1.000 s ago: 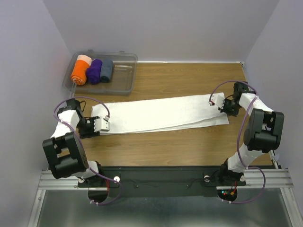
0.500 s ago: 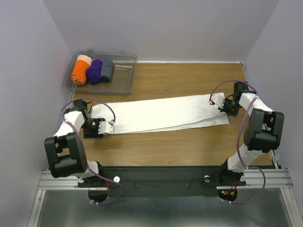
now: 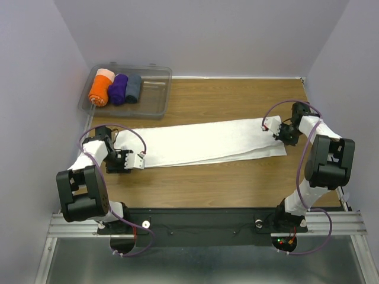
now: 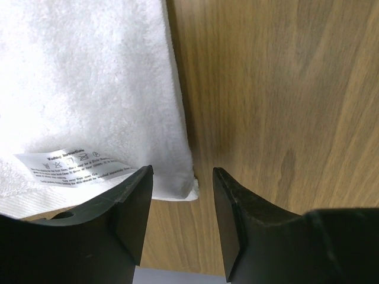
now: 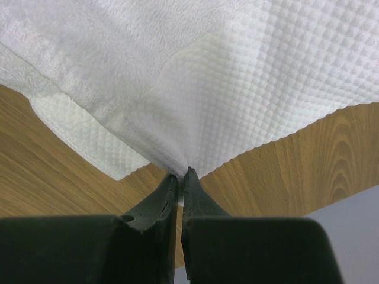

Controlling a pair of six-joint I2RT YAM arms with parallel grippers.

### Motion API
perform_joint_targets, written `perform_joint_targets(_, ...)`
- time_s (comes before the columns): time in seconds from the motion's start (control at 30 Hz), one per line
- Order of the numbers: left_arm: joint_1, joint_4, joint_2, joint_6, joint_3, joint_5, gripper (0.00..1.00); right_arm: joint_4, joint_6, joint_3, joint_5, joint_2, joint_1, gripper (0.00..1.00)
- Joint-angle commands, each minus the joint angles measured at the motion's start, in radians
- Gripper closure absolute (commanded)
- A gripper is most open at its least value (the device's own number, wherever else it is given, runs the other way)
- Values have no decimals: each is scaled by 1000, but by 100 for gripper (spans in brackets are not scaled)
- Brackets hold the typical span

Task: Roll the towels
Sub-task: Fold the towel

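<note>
Below, a white towel (image 3: 207, 142) spread flat as a long strip across the wooden table (image 3: 237, 183), reaching from beside the left arm to the right one, its right end a little farther back than its left. At the strip's near left corner, the left gripper (image 3: 141, 160) low over the wood. From the left wrist view, jaws parted with a clear gap and closed on nothing. Towel's corner poking just into that gap, one jaw overlapping the hem beside a printed care label (image 4: 71, 164), the other over bare wood. At the right end, on the near side, the right gripper (image 3: 267, 125) pressed shut, pinching the towel's edge. From the right wrist view, jaws together, with waffle-textured cloth fanning away from the pinch. Doubled layers there, a lower corner peeking out to the left. At the table's back left corner, a clear plastic bin (image 3: 155, 97) holding three rolls side by side: orange roll (image 3: 99, 93), purple roll (image 3: 119, 89), grey-blue roll (image 3: 134, 87). All three well apart from the white towel.
</note>
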Motion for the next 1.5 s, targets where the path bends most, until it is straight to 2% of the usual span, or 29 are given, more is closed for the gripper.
perform_joint_targets(0.0, -5, 14, 7, -37, 15, 0, 46, 6, 10, 51, 17, -1, 5, 99)
perform_joint_targets(0.07, -5, 24, 19, -50, 31, -1, 51, 6, 10, 51, 18, -1, 5, 99)
perform_joint_targets(0.1, -5, 30, 22, -63, 36, 0, 59, 6, 10, 52, 18, -1, 5, 99)
perform_joint_targets(0.17, -3, 37, 27, -66, 45, -4, 67, 6, 10, 51, 18, -1, 5, 99)
perform_joint_targets(0.2, -6, 38, 28, -69, 48, -6, 75, 5, 12, 51, 18, 0, 7, 99)
perform_joint_targets(0.4, 0, 26, 24, -85, 90, 8, 100, 5, 16, 66, 25, 3, 5, 99)
perform_joint_targets(0.9, 84, -101, 10, -99, 364, 46, 100, -60, 66, 189, -35, -24, 5, 100)
perform_joint_targets(1.47, 204, -124, -21, -50, 406, 132, 100, -210, 52, 180, -123, -141, 5, 99)
